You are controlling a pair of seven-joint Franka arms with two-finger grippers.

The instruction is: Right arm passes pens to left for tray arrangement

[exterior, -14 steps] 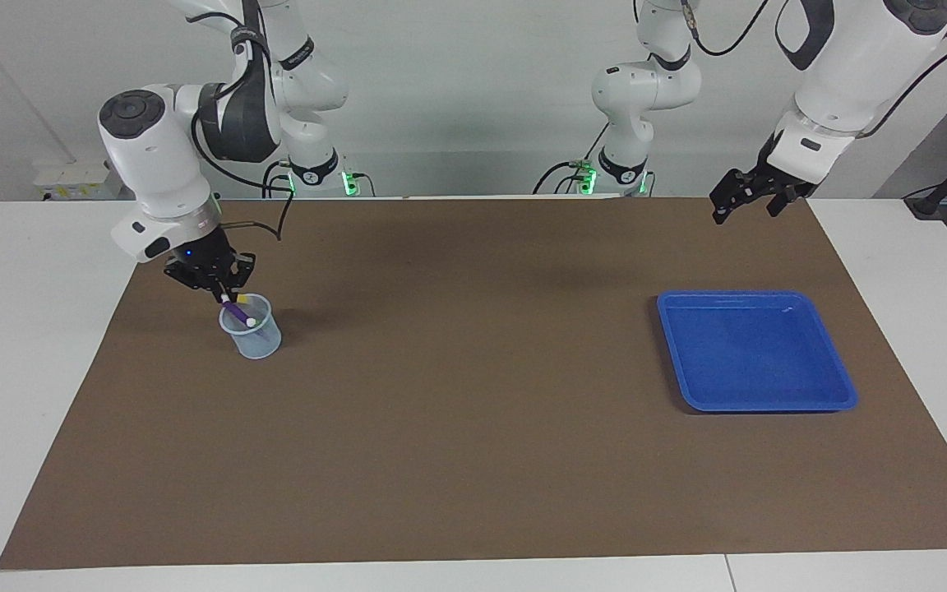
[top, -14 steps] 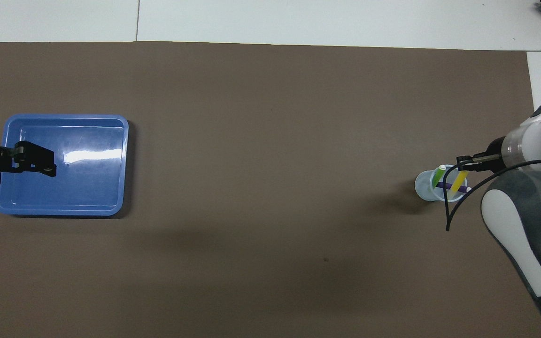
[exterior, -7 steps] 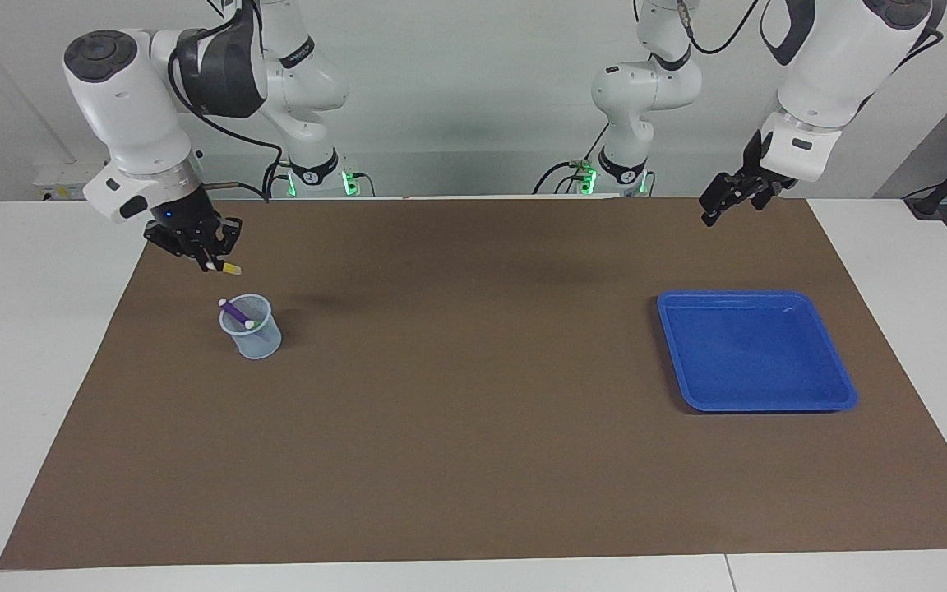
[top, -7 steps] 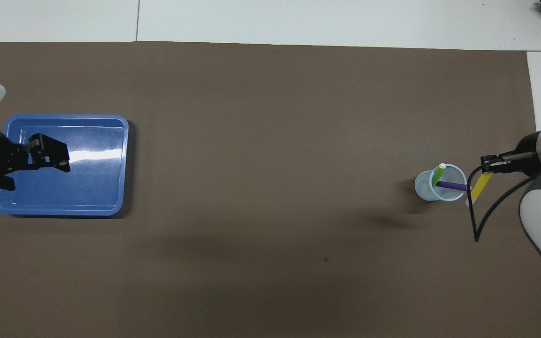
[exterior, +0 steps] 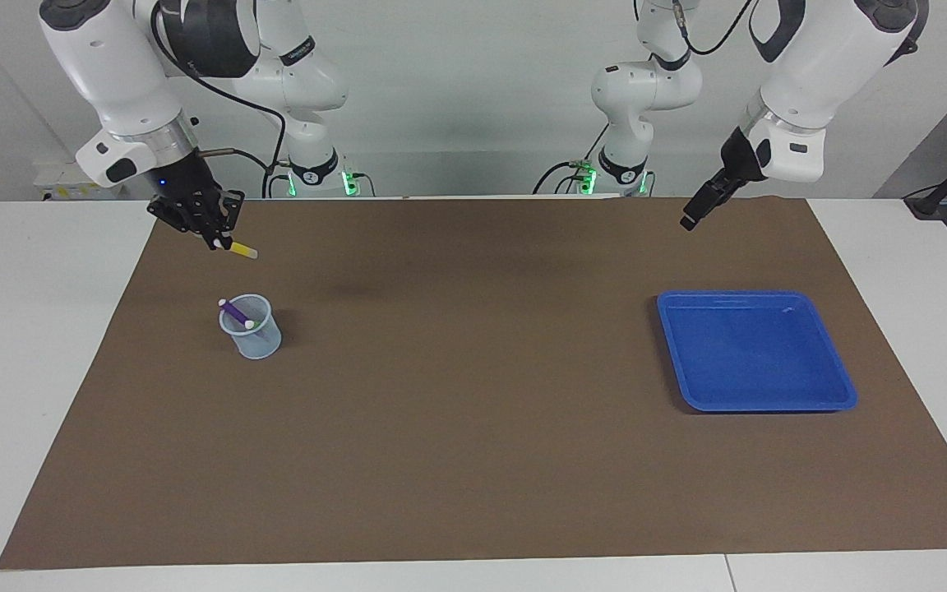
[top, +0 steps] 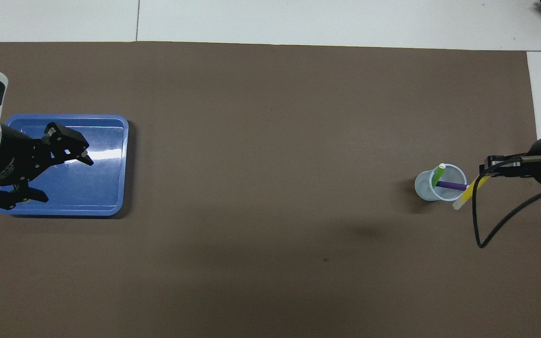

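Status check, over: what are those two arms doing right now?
Right tool shut on yellow pen, up beside the cup. Left tool open, moving above the tray. Purple pen, green pen in cup. Path clear.

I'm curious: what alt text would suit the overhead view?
The right gripper holds a slim yellow marker pen above a small translucent cup containing green and purple pens. The open left gripper hangs over an empty shallow blue plastic tray.

White arms (exterior: 124, 78), black joints, looping black cables (top: 496, 230).

Yellow pen (exterior: 242, 250), purple pen (exterior: 235, 312), green pen (top: 438, 176), blue tray (exterior: 839, 386), brown mat (exterior: 473, 427).
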